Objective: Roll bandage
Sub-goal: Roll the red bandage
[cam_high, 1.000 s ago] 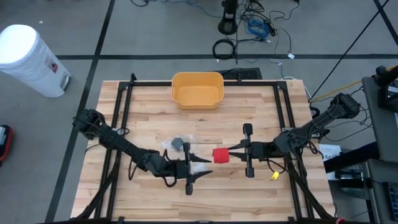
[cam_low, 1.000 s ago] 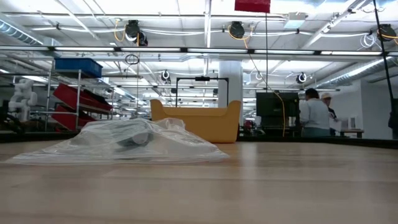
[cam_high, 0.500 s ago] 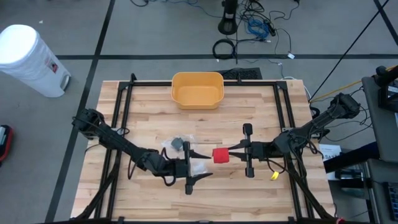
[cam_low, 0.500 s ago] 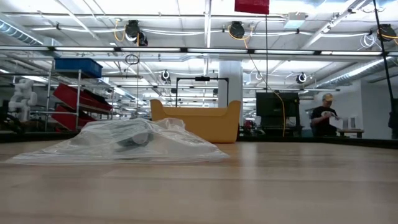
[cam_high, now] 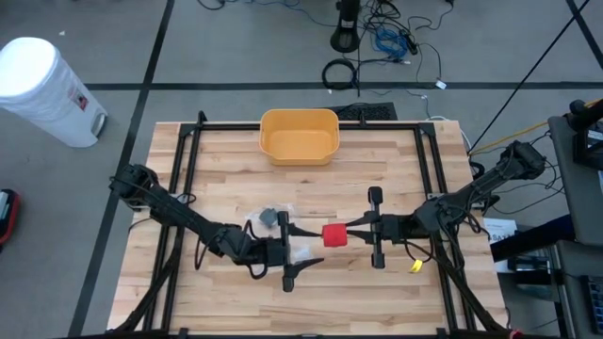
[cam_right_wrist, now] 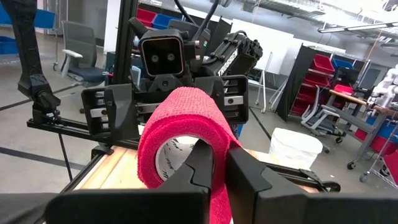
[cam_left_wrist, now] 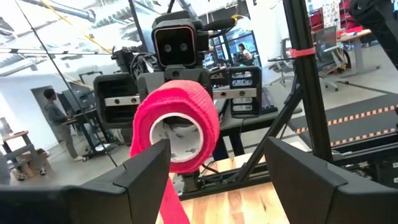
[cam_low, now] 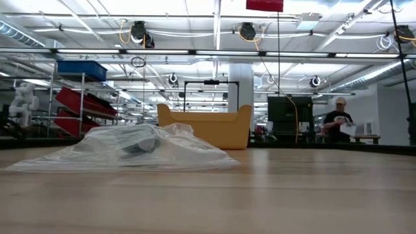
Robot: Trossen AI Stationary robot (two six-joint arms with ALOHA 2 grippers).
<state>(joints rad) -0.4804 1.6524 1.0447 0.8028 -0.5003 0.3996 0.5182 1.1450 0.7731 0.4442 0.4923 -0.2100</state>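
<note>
At the centre of the high view, the right gripper [cam_high: 350, 228] was clamped on the red bandage roll [cam_high: 334, 234], held above the wooden table [cam_high: 396, 188], while the left gripper [cam_high: 303, 250] faced it with fingers spread apart. A yellow bin [cam_high: 299, 135] sat at the table's upper-middle edge, a clear plastic bag [cam_low: 130, 148] lay left of centre, and a white trash can [cam_high: 45, 89] stood on the grey floor at upper left. In the low view, a person [cam_low: 338, 122] stood at the right beneath ceiling lights, with shelving holding red and blue bins [cam_low: 81, 91] at the left.

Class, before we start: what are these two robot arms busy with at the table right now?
The right gripper is shut on a red bandage roll, held in the air over the middle of the wooden table. The left gripper faces it with its fingers spread open, not gripping anything; a loose red tail hangs from the roll. A clear plastic bag lies on the table, and a yellow bin sits at the far edge.
</note>
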